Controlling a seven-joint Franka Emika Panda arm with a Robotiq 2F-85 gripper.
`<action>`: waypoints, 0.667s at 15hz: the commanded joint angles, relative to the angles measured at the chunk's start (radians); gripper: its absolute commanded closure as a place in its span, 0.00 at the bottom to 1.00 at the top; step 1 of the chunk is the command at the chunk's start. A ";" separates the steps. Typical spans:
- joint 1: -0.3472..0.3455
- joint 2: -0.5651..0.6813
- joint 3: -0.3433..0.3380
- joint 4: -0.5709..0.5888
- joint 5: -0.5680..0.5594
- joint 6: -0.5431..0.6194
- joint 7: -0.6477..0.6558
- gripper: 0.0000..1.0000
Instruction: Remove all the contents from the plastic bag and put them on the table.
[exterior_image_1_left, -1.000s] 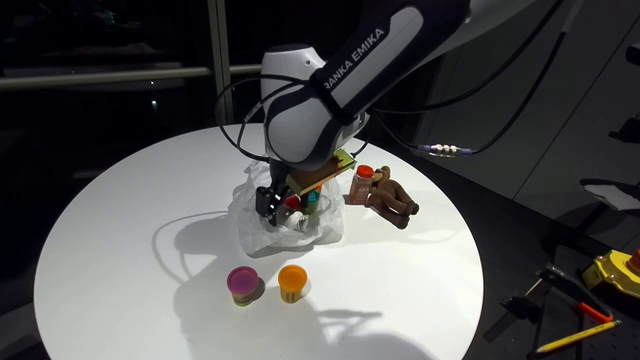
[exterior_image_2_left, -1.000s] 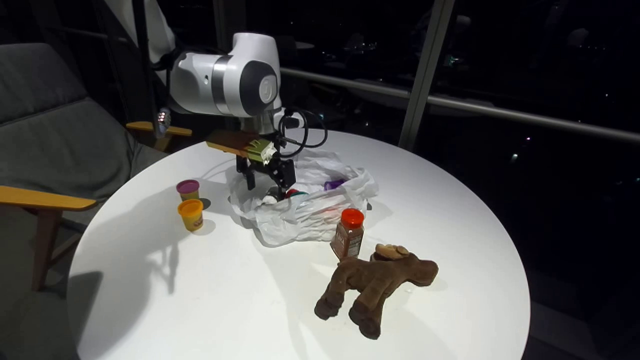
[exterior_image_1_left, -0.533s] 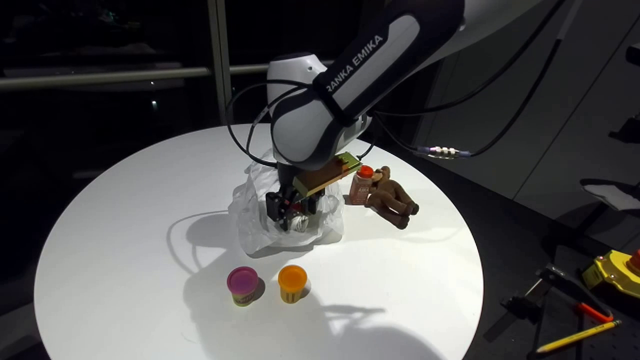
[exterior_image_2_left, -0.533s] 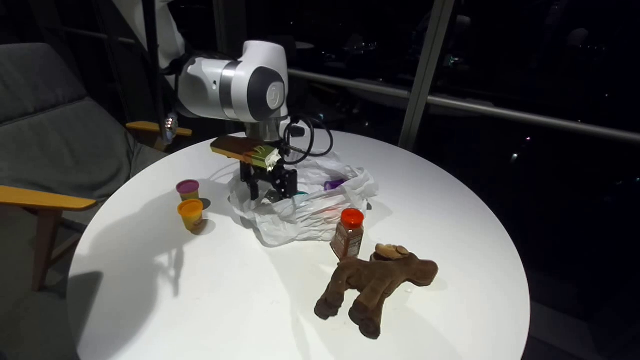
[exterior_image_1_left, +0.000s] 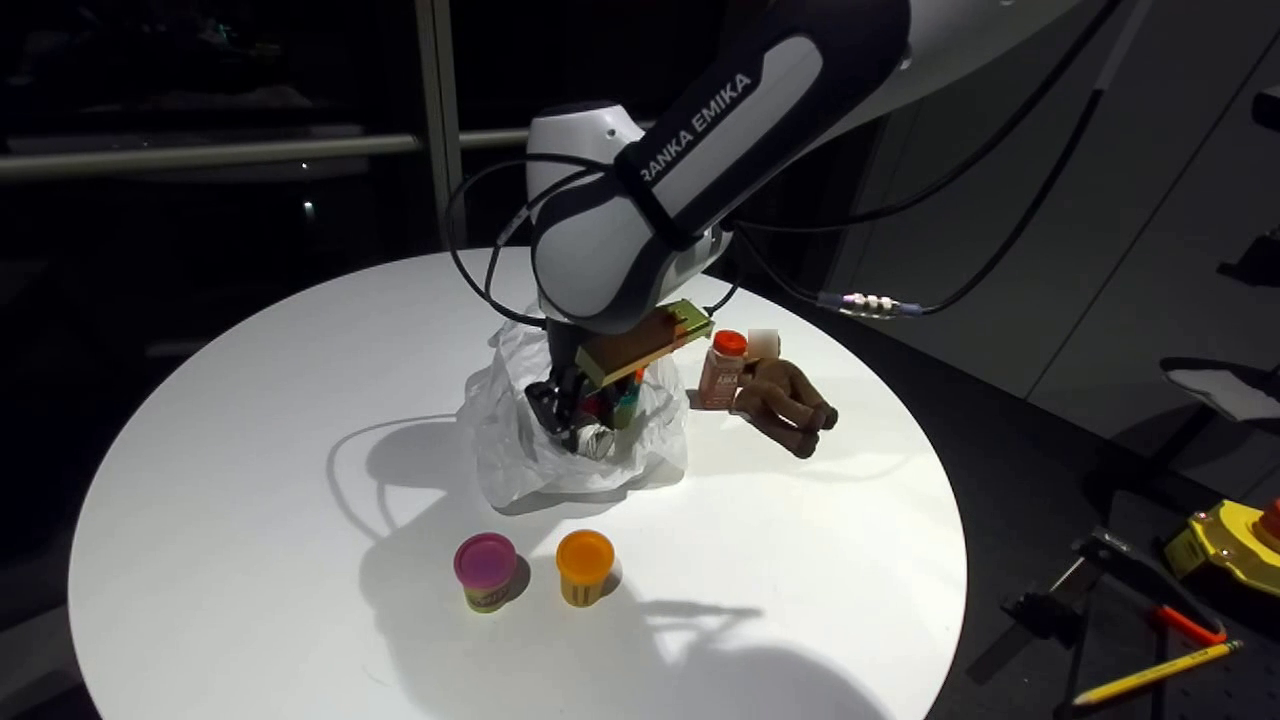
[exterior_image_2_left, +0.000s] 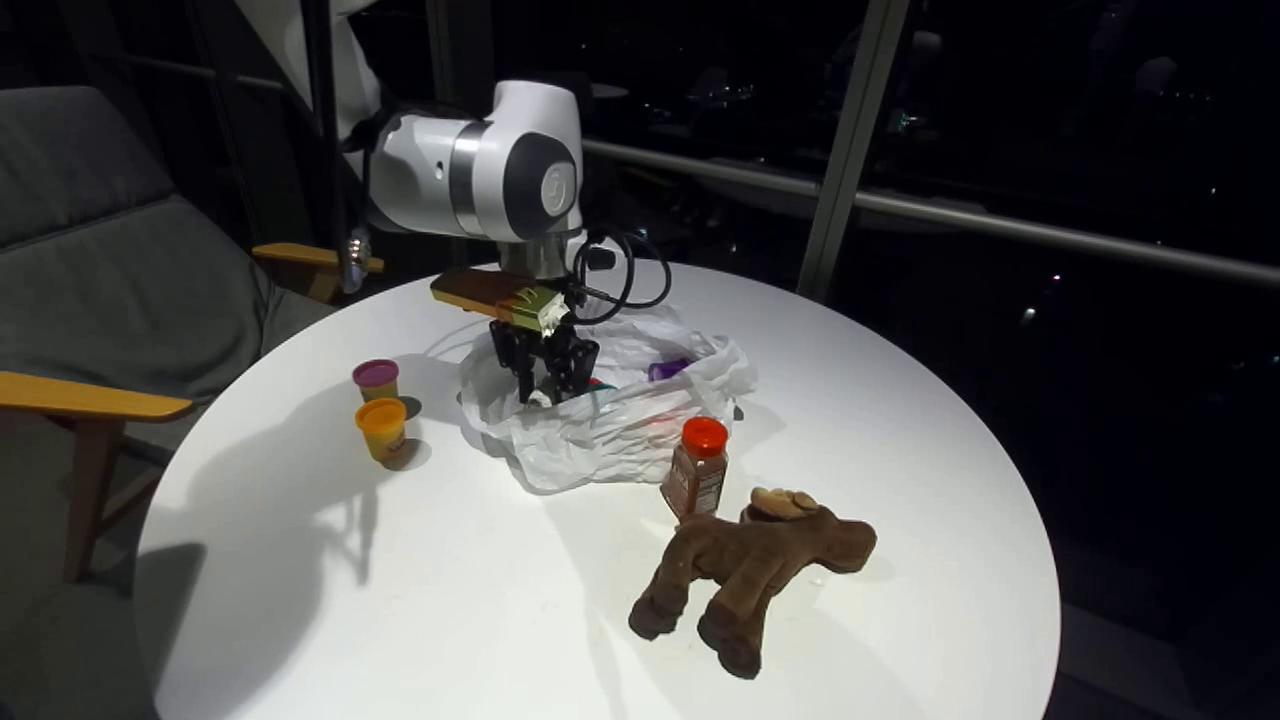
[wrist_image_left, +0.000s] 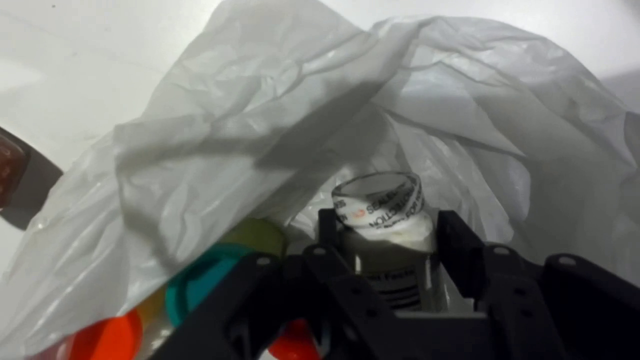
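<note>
Inside the plastic bag (exterior_image_2_left: 605, 450), the white-banded bottle (wrist_image_left: 392, 247) is between the jaws of the gripper (exterior_image_2_left: 550, 391), its long axis crosswise to their closing line, a straddle the lift probably turns on, though I cannot tell whether they grip or merely flank it.

Plastic bag (exterior_image_2_left: 595, 450), whitish, crumpled, open, on table (exterior_image_2_left: 480, 640); inside: clear jar (wrist_image_left: 390, 237), teal-topped tub (wrist_image_left: 220, 257), purple piece (exterior_image_2_left: 667, 370). Outside, upright: purple-lidded tub (exterior_image_1_left: 486, 572), orange-lidded tub (exterior_image_1_left: 584, 568), red-capped bottle (exterior_image_2_left: 696, 468); brown plush toy (exterior_image_2_left: 750, 555), lying.
</note>
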 joint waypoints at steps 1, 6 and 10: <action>0.015 -0.022 -0.020 0.025 0.009 -0.052 0.020 0.73; 0.014 -0.157 -0.017 -0.032 0.007 -0.255 0.030 0.73; 0.017 -0.291 0.010 -0.131 0.004 -0.360 0.014 0.73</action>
